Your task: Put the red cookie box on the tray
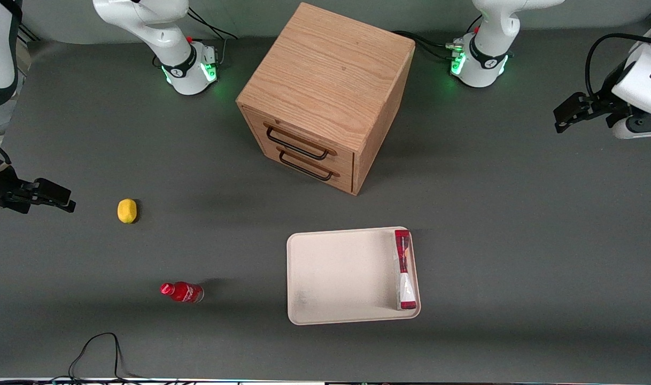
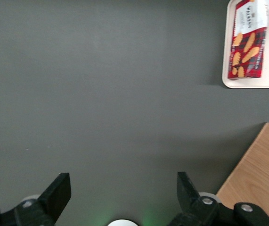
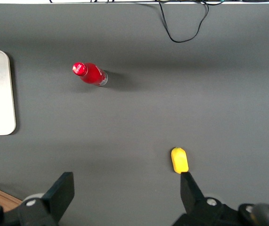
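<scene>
Tray (image 1: 331, 272) holds red cookie box (image 1: 404, 269); gripper (image 1: 563, 114) well apart, jaws open.

The red cookie box (image 1: 404, 269) lies on the cream tray (image 1: 336, 275), along its edge toward the working arm's end. The gripper (image 1: 563, 116) hangs well apart at about two o'clock from the tray, beside the wooden drawer cabinet (image 1: 325, 96).

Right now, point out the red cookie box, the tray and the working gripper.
red cookie box (image 1: 403, 267): front view, middle of its top face.
tray (image 1: 336, 275): front view, bare floor.
gripper (image 1: 568, 113): front view, open, empty, at the working arm's end of the table.
</scene>
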Robot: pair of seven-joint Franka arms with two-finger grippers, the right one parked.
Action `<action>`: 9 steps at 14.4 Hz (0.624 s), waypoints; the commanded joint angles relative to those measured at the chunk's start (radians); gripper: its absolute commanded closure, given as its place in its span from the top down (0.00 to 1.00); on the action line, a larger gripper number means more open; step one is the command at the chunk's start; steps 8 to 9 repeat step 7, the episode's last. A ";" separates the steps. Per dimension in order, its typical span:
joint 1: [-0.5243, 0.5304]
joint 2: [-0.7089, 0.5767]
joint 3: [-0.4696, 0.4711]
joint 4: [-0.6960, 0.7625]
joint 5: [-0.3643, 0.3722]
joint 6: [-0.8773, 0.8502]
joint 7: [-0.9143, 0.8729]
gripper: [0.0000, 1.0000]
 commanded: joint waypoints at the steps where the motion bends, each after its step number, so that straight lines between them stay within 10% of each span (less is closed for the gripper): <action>1: 0.020 -0.006 -0.004 -0.026 -0.033 0.026 0.039 1.00; 9: 0.020 -0.006 -0.004 -0.058 -0.033 0.083 0.095 1.00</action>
